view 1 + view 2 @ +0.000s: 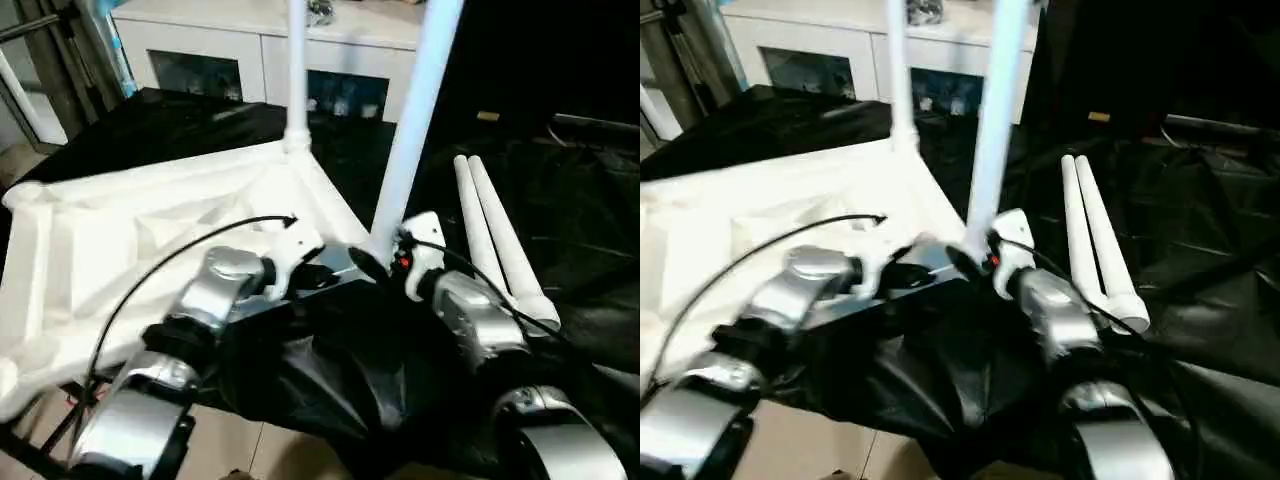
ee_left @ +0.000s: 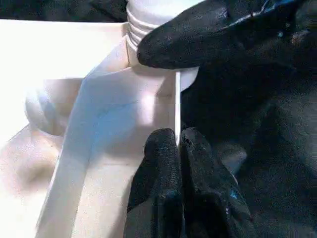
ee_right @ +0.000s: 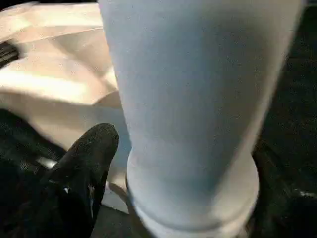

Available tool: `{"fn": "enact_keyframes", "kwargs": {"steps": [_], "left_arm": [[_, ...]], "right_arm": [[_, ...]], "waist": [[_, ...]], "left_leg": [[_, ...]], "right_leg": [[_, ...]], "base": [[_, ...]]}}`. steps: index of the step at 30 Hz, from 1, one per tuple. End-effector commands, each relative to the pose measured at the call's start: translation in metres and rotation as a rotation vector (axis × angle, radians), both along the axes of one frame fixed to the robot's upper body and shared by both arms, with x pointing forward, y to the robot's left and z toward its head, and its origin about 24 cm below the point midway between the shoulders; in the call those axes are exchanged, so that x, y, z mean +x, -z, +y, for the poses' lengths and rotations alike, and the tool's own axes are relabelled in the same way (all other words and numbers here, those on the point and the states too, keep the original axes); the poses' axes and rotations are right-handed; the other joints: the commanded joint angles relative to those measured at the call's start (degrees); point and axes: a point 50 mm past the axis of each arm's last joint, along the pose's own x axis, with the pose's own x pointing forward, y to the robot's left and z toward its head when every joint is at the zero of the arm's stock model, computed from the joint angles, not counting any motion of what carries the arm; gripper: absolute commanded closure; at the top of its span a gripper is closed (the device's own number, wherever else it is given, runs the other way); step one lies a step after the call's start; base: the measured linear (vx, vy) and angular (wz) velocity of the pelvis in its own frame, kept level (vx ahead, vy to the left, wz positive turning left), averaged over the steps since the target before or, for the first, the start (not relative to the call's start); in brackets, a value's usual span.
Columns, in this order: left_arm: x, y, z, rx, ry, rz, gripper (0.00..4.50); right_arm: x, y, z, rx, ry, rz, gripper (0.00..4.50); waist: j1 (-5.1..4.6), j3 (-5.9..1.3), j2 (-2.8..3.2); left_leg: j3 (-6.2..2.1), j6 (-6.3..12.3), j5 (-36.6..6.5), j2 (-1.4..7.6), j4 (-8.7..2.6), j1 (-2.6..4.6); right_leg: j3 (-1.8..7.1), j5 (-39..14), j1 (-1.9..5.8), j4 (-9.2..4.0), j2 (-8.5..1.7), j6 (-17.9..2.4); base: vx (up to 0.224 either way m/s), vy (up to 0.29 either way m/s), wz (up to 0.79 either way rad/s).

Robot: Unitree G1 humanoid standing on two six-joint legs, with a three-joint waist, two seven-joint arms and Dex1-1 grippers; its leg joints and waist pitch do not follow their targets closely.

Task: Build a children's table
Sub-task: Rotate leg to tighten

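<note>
Second leg stood at the near corner socket

The white tabletop [image 1: 120, 240] lay underside up on black cloth. The left claw [image 2: 177, 148] was clenched on the thin rim wall, likely to steady it. The right claw [image 1: 385, 262] flanked the near leg [image 1: 415, 120]; whether gripping or released, I could not tell. Two legs [image 1: 296, 70] stood upright; two spare legs [image 1: 500, 240] lay alongside.

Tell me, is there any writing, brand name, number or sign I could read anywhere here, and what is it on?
None can be read.
The tabletop, the standing leg at the right gripper and the two spare legs on the black cloth are plain white.
The things behind the cabinet's glass doors are too blurred to tell whether they bear any text.
</note>
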Motion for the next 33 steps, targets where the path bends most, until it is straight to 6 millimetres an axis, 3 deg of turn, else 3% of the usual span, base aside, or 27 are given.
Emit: {"fn": "enact_keyframes", "kwargs": {"steps": [1, 7, 10, 12, 16, 17, 21, 25, 28, 30, 33], "left_arm": [[-0.008, -0.011, -0.023, -0.102, 0.159, -0.023, 4.50], [-0.012, -0.011, -0.005, -0.072, 0.237, 0.016, 4.50], [-0.013, -0.012, -0.003, -0.069, 0.249, 0.023, 4.50], [-0.015, -0.013, 0.000, -0.069, 0.271, 0.033, 4.50], [-0.017, -0.013, 0.002, -0.068, 0.287, 0.042, 4.50], [-0.017, -0.012, 0.002, -0.068, 0.287, 0.043, 4.50], [-0.015, -0.011, 0.001, -0.062, 0.264, 0.035, 4.50], [-0.009, -0.010, -0.005, -0.074, 0.164, 0.002, 4.50], [-0.005, -0.010, -0.008, -0.077, 0.114, -0.012, 4.50], [0.001, -0.010, -0.015, -0.069, 0.045, -0.038, 4.50], [0.011, -0.011, -0.029, -0.062, -0.078, -0.069, 4.50]], "right_arm": [[-0.013, 0.003, 0.025, 0.027, -0.223, 0.027, 0.65], [-0.032, -0.001, 0.004, -0.009, -0.450, 0.049, 0.65], [-0.034, 0.000, 0.001, -0.022, -0.476, 0.061, 0.65], [-0.037, 0.000, -0.001, -0.021, -0.500, 0.085, 0.97], [-0.041, 0.000, 0.000, -0.007, -0.521, 0.103, 1.09], [-0.042, 0.000, 0.001, -0.003, -0.525, 0.105, 1.36], [-0.043, 0.002, 0.005, 0.004, -0.517, 0.112, 1.58], [-0.037, 0.011, 0.010, -0.021, -0.385, 0.126, 1.74], [-0.031, 0.017, 0.012, -0.046, -0.285, 0.132, 1.76], [-0.020, 0.025, 0.014, -0.110, -0.104, 0.149, 1.77], [-0.008, 0.031, 0.021, -0.139, 0.109, 0.168, 1.77]], "waist": [[0.39, -3.57, -0.26], [1.50, -3.60, -0.25], [1.76, -3.45, -0.25], [1.77, -3.44, -0.15], [1.80, -3.54, -0.20], [1.87, -3.56, -0.21], [1.88, -3.57, -0.23], [1.70, -3.46, -0.37], [1.20, -3.25, -0.38], [0.58, -2.88, -0.28], [0.09, -3.00, -0.39]], "left_leg": [[-0.72, 4.61, -10.9, 2.60, -3.37, 0.10], [-0.52, 4.96, -10.3, 2.77, -3.22, 0.15], [-0.61, 3.99, -11.3, 2.71, -3.39, 0.22], [-0.66, 3.47, -11.7, 2.78, -3.45, 0.26], [-0.65, 3.53, -10.7, 2.71, -3.40, 0.17], [-0.67, 3.57, -10.6, 2.72, -3.38, 0.17], [-0.69, 3.22, -10.7, 2.67, -3.37, 0.17], [-0.73, 2.88, -11.0, 2.62, -3.45, 0.20], [-0.94, 1.65, -12.8, 2.46, -3.60, 0.36], [-1.06, 0.58, -15.4, 2.35, -3.81, 0.78], [-1.25, 0.08, -16.4, 2.26, -3.76, 0.92]], "right_leg": [[3.06, -11.8, 3.18, -4.58, -5.02, -12.7], [2.97, -11.4, 3.06, -4.36, -4.87, -12.5], [2.90, -15.0, 2.89, -4.76, -5.06, -11.7], [2.95, -16.0, 2.82, -4.87, -5.03, -11.3], [2.94, -14.3, 2.86, -4.67, -4.94, -11.4], [2.94, -14.1, 2.90, -4.63, -4.97, -11.4], [2.91, -14.9, 2.89, -4.71, -5.03, -11.3], [2.92, -16.0, 2.75, -4.80, -5.05, -10.8], [2.91, -20.7, 2.61, -5.35, -5.25, -9.7], [2.88, -24.8, 2.20, -5.78, -5.16, -9.0], [2.93, -27.6, 2.26, -6.10, -5.36, -7.9]], "base": [[0.000, 0.000, 0.00], [0.000, 0.000, 0.00], [0.000, 0.000, 0.00], [0.000, 0.000, 0.00], [0.000, 0.000, 0.00], [0.000, 0.000, 0.00], [0.000, 0.000, 0.00], [0.000, 0.000, 0.00], [0.000, 0.000, 0.00], [0.000, 0.000, 0.00], [0.000, 0.000, 0.00]]}}
